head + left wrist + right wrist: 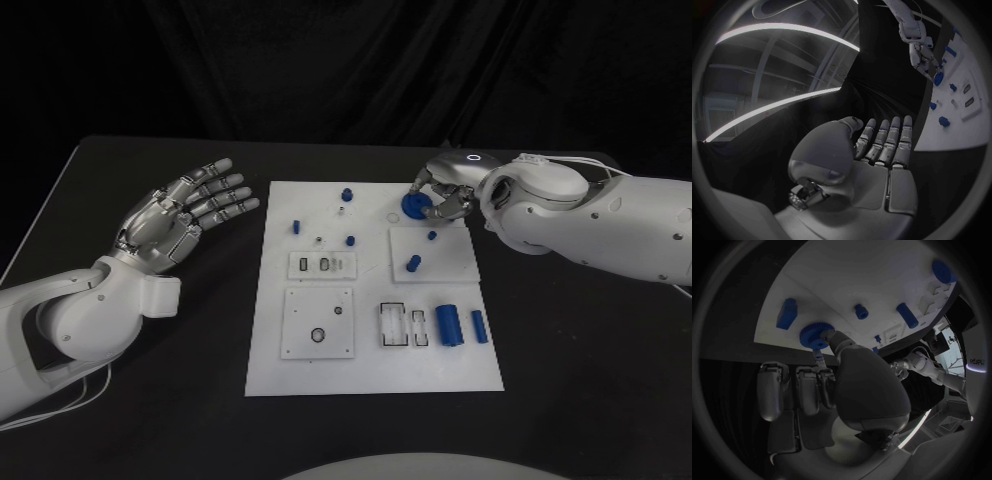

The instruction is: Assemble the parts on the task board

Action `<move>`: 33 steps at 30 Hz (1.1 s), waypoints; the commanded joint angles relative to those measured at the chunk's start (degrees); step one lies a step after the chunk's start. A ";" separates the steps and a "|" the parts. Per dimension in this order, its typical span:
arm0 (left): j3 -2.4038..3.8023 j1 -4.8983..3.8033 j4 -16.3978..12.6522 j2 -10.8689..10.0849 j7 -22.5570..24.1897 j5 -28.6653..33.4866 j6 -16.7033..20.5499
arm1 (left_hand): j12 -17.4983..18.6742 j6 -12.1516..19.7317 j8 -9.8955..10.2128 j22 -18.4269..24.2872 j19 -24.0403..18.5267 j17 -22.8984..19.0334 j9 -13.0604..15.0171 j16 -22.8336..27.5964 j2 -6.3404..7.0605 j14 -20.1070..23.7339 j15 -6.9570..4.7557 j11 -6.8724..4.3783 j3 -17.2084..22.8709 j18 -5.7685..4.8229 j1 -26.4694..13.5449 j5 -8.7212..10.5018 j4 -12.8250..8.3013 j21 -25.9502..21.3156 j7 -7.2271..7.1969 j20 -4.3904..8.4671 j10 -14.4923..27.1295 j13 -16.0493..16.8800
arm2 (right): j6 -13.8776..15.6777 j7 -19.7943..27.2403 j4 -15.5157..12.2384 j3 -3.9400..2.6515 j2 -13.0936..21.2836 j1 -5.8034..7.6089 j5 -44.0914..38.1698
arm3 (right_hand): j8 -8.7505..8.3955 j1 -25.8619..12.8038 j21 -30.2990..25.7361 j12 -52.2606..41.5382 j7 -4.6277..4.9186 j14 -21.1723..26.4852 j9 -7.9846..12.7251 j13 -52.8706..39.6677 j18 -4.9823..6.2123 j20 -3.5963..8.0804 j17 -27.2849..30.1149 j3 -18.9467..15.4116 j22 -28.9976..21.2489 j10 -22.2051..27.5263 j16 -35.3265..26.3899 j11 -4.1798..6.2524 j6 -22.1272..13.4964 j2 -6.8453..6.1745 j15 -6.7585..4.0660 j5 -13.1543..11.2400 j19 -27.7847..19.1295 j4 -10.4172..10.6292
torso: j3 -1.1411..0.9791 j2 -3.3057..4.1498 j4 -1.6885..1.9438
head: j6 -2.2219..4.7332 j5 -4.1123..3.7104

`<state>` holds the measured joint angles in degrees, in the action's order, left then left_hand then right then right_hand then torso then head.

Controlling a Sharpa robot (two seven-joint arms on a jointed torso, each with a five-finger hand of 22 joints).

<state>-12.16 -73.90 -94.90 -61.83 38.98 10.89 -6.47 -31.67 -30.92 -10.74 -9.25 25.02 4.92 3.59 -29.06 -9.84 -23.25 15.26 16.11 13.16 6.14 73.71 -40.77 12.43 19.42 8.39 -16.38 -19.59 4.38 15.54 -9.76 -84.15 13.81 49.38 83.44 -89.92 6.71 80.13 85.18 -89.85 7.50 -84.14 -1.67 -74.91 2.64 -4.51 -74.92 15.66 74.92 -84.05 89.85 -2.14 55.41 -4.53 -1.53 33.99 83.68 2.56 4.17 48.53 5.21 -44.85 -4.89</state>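
The right robot hand [444,196] pinches a blue toothed wheel [414,207] over the task board [447,370]'s far edge; it looks light, stiff, slick plastic, best gripped by the rim; the left robot hand [180,215] hangs spread, empty.

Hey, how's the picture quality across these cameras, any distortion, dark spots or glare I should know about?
Head view: even light, task board bright against the black table, parts sharp. Left wrist view: strong fisheye bending, bright curved light streaks above the open left robot hand. Right wrist view: the right robot hand lies in shadow, the board's edge curves, the blue gear it holds stays clear.
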 commanded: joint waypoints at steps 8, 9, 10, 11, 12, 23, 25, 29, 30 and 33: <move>0.04 0.01 -0.06 0.12 6.42 0.26 -0.94 | -0.22 -0.12 -0.05 0.08 -0.37 -0.03 0.08 -0.28 -0.42 0.01 0.15 0.33 -0.10 -1.13 -0.42 -0.21 0.54 -0.22 0.32 -0.04 -0.03 -0.02 | 1.46 1.36 -3.27 0.31 -2.62 1.87 -1.49 | 9.07 -2.32 0.97 -0.15 -1.50 -5.86 -16.89 -15.09 -0.85 0.21 -15.08 -0.09 9.16 -5.95 0.15 0.40 0.23 0.12 -0.46 -2.55 2.34 0.35 | 0.13 -0.07 0.01 | 0.55 0.28; 0.04 0.01 0.01 0.24 6.40 0.26 -0.99 | -0.23 -0.12 -0.05 0.07 -0.37 -0.03 0.08 -0.31 -0.42 0.01 0.15 0.34 -0.11 -1.13 -0.43 -0.22 0.62 -0.21 0.33 -0.04 -0.03 -0.01 | 1.74 1.68 -3.20 0.30 -3.32 2.00 -1.49 | 9.10 -2.34 0.98 -0.15 -1.51 -5.86 -16.92 -15.09 -0.86 0.21 -15.08 -0.10 9.17 -5.95 0.15 0.40 0.22 0.12 -0.46 -2.59 2.34 0.35 | 0.14 -0.07 0.08 | 0.58 0.15; 0.04 0.01 0.06 0.31 6.39 0.27 -1.04 | -0.23 -0.12 -0.05 0.07 -0.37 -0.03 0.08 -0.31 -0.42 0.00 0.15 0.34 -0.11 -1.12 -0.44 -0.22 0.63 -0.21 0.34 -0.04 -0.04 -0.01 | 1.88 1.87 -3.13 0.29 -3.76 2.07 -1.49 | 9.22 -2.41 1.00 -0.15 -1.52 -5.86 -17.04 -15.09 -0.86 0.22 -15.08 -0.11 9.20 -5.95 0.15 0.41 0.17 0.13 -0.47 -2.80 2.37 0.35 | 0.18 -0.11 0.13 | 0.57 0.06; 0.04 0.02 0.13 0.43 6.37 0.27 -1.13 | -0.23 -0.12 -0.05 0.07 -0.37 -0.03 0.08 -0.31 -0.42 0.00 0.15 0.34 -0.11 -1.12 -0.44 -0.22 0.63 -0.21 0.34 -0.04 -0.04 -0.01 | 2.08 2.17 -2.97 0.28 -4.51 2.15 -1.45 | 9.36 -2.50 1.04 -0.15 -1.55 -5.86 -17.21 -15.09 -0.88 0.24 -15.08 -0.13 9.26 -5.95 0.15 0.44 0.08 0.16 -0.50 -3.11 2.41 0.36 | 0.19 -0.12 0.18 | 0.57 0.00; 0.04 0.02 0.19 0.51 6.36 0.27 -1.21 | -0.24 -0.11 -0.05 0.07 -0.37 -0.02 0.08 -0.36 -0.44 0.00 0.15 0.35 -0.12 -1.12 -0.46 -0.23 0.76 -0.20 0.36 -0.04 -0.04 -0.01 | 2.23 2.39 -2.81 0.27 -5.10 2.21 -1.40 | 9.56 -2.63 1.09 -0.15 -1.59 -5.86 -17.44 -15.09 -0.90 0.27 -15.08 -0.17 9.34 -5.95 0.15 0.47 -0.08 0.21 -0.52 -3.74 2.46 0.37 | 0.24 -0.16 0.23 | 0.56 0.01; 0.04 0.07 0.68 0.99 6.28 0.28 -1.49 | -0.27 -0.13 -0.06 0.07 -0.37 -0.01 0.08 -0.43 -0.45 -0.02 0.14 0.37 -0.12 -1.11 -0.49 -0.23 0.95 -0.19 0.38 -0.04 -0.06 0.00 | 2.12 3.89 0.15 0.12 -10.69 2.39 -1.15 | 10.12 -2.90 1.12 -0.15 -1.56 -5.86 -18.26 -15.09 -0.91 0.31 -15.08 -0.24 9.45 -5.95 0.15 0.46 -0.98 0.35 -0.54 -6.30 2.51 0.23 | 0.31 -0.07 0.13 | 0.54 -0.01; 0.04 0.07 0.75 1.07 6.25 0.28 -1.54 | -0.27 -0.13 -0.06 0.07 -0.37 -0.01 0.08 -0.43 -0.45 -0.02 0.14 0.37 -0.12 -1.11 -0.49 -0.23 0.95 -0.19 0.38 -0.04 -0.06 0.00 | 1.89 3.98 0.73 0.11 -11.46 2.37 -1.14 | 10.09 -2.93 1.11 -0.15 -1.52 -5.86 -18.29 -15.09 -0.90 0.31 -15.08 -0.25 9.43 -5.95 0.15 0.44 -1.15 0.35 -0.52 -6.48 2.50 0.23 | 0.27 -0.02 0.16 | 0.57 -0.07; 0.04 0.07 0.87 1.30 6.16 0.28 -1.66 | -0.27 -0.13 -0.06 0.07 -0.37 -0.01 0.08 -0.43 -0.45 -0.02 0.14 0.37 -0.12 -1.11 -0.49 -0.23 0.95 -0.19 0.38 -0.04 -0.06 0.00 | 1.33 4.08 1.77 0.10 -12.71 2.17 -1.14 | 9.95 -2.97 1.06 -0.15 -1.41 -5.86 -18.33 -15.09 -0.89 0.28 -15.08 -0.21 9.39 -5.95 0.15 0.35 -1.64 0.39 -0.47 -6.80 2.45 0.21 | 0.16 0.05 0.22 | 0.52 -0.25; 0.04 0.07 0.88 1.34 6.15 0.28 -1.69 | -0.27 -0.13 -0.06 0.07 -0.37 -0.01 0.08 -0.43 -0.45 -0.02 0.14 0.37 -0.12 -1.11 -0.49 -0.23 0.95 -0.19 0.38 -0.04 -0.06 0.00 | 1.21 4.07 1.97 0.10 -12.93 2.10 -1.14 | 9.95 -2.97 1.06 -0.15 -1.41 -5.86 -18.33 -15.09 -0.89 0.28 -15.08 -0.21 9.39 -5.95 0.15 0.35 -1.64 0.39 -0.47 -6.80 2.45 0.21 | 0.16 0.05 0.22 | 0.49 -0.24; 0.04 0.08 0.92 1.43 6.10 0.28 -1.75 | -0.28 -0.07 -0.04 0.06 -0.37 -0.01 0.08 -0.47 -0.43 -0.03 0.14 0.38 -0.13 -1.11 -0.50 -0.22 1.04 -0.18 0.39 -0.03 -0.08 0.01 | 0.75 3.98 2.55 0.10 -13.53 1.81 -1.13 | 9.87 -2.94 1.01 -0.15 -1.35 -5.86 -18.35 -15.09 -0.87 0.25 -15.08 -0.15 9.33 -5.95 0.15 0.29 -1.91 0.44 -0.43 -7.00 2.40 0.16 | 0.10 0.01 -0.02 | 0.35 0.00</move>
<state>-12.16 -73.86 -93.92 -60.52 38.98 10.94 -7.19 -31.67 -30.92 -10.74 -9.25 25.02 4.92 3.59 -29.27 -10.06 -23.25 15.26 16.11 12.98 6.14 73.49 -40.77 13.22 19.42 8.39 -16.38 -19.59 4.38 16.67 -6.26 -81.78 13.94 35.93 85.49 -90.76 9.94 77.32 86.10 -89.84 6.15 -83.98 -1.68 -74.93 2.66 -4.31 -74.91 15.57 74.90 -84.04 89.85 -2.15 54.01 -4.53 -1.69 27.36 83.86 2.76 4.37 48.54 5.36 -44.41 -5.10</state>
